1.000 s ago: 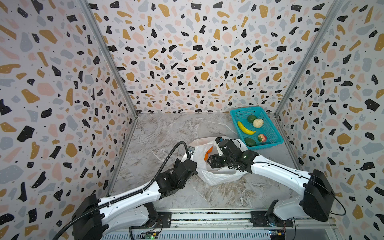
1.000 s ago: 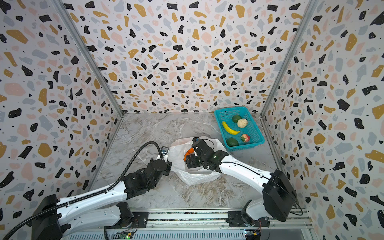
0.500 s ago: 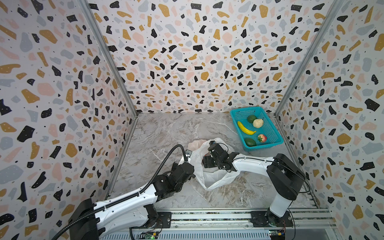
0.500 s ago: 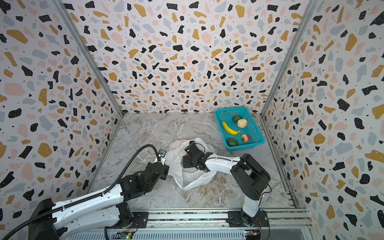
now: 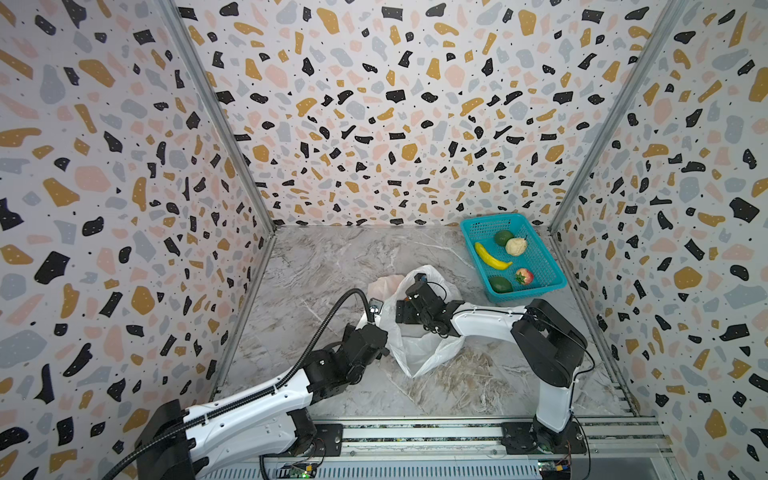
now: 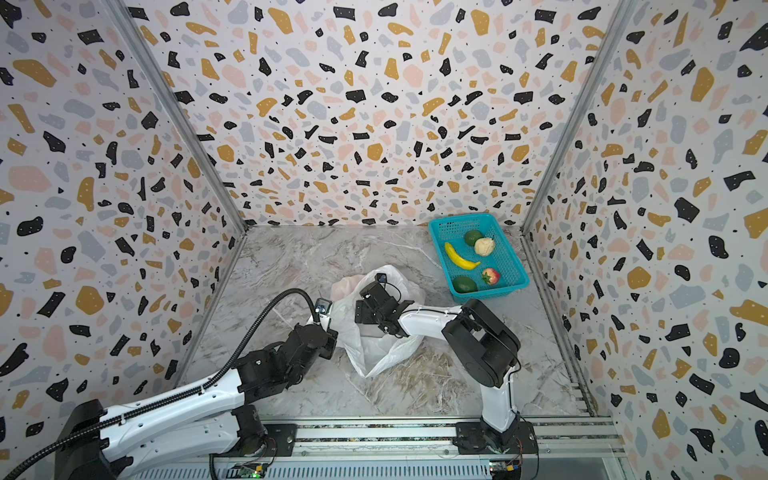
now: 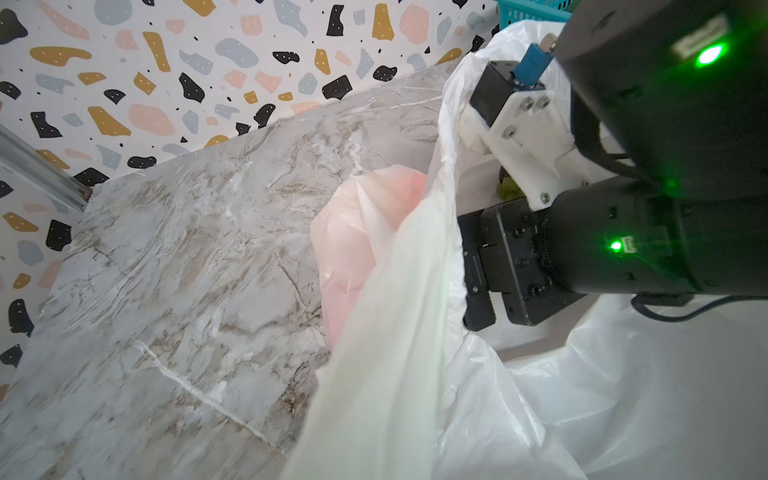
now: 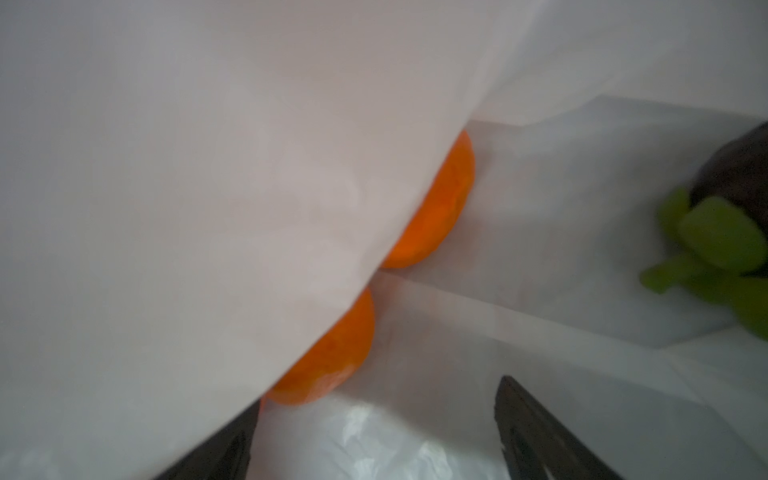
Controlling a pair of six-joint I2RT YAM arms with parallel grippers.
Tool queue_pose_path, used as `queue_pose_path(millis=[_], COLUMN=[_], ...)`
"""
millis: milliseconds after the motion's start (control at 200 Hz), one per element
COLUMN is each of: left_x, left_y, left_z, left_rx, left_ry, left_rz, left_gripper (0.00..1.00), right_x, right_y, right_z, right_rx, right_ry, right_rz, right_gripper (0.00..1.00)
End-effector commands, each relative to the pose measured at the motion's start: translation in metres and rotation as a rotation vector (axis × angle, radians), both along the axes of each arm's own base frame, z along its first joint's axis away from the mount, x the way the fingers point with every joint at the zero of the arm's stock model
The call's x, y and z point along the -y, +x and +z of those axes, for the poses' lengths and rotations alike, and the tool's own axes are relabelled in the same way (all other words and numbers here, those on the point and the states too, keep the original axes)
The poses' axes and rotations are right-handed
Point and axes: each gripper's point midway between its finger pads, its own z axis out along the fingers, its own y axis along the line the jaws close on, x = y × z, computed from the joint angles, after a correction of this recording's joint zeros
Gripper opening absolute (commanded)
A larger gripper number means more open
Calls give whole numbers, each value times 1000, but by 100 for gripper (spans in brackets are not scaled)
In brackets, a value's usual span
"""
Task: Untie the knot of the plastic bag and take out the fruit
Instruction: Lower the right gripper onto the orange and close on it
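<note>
1. The surface was a grey-veined marble tabletop. Terrazzo-patterned walls closed it in on three sides, and a metal rail ran along the front, carrying both arm bases.
2. The plastic bag lay crumpled near the middle of the marble in both top views, with its mouth standing open.
3. A teal basket stood well apart from the bag, beyond it and to its right, near the back corner. It held a banana, a lighter green ball, a beige knobbly ball, a red-pink piece and a dark green oval.
4. The left gripper sat just beside the bag's left edge, its jaws closed on a strip of the rim that was drawn taut.
5. The right gripper was down inside the bag, its jaws apart with nothing between them.
6. Two oranges lay inside the bag ahead of that gripper, half covered by a hanging sheet of the bag. A dark fruit with green leaves lay apart from them, also inside.
7. From above, the right arm's wrist covered the bag's mouth and hid the fruit within.
8. A second earlier the right arm had stretched out over the bag, its gripper higher than now. Now its elbow stood folded up near the bag.
9. An orange seen at the bag's mouth a second earlier no longer showed from above. The basket's contents lay as before.
</note>
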Motion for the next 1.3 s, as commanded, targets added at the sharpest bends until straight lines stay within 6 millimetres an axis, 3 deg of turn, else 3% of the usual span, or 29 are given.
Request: queue_pose_path(millis=[0, 150, 345, 536, 776, 1001, 1181, 1296], left_x=[8, 5, 5, 6, -3, -2, 1, 0], left_y=[4, 6, 10, 5, -9, -13, -13, -14], left_z=[24, 41, 61, 77, 55, 38, 37, 35], left_rx=[45, 82, 120, 145, 100, 64, 61, 51], left_ry=[-62, -79, -103, -162, -150, -127, -141, -128], left_rz=[-15, -4, 14, -18, -51, -66, -76, -79], left_gripper=[0, 0, 0, 0, 0, 0, 0, 0], right_x=[-8, -1, 16, 10, -27, -52, -65, -65], right_y=[11, 1, -39, -62, -34, 5, 27, 38], right_z=[15, 18, 11, 3, 26, 26, -9, -17], right_rx=[41, 48, 58, 59, 114, 100, 56, 72], right_ry=[12, -15, -55, -80, -6, 30, -52, -53], right_rz=[-30, -24, 43, 95, 99, 68, 57, 36], right_gripper=[91, 90, 86, 84, 87, 90, 92, 92])
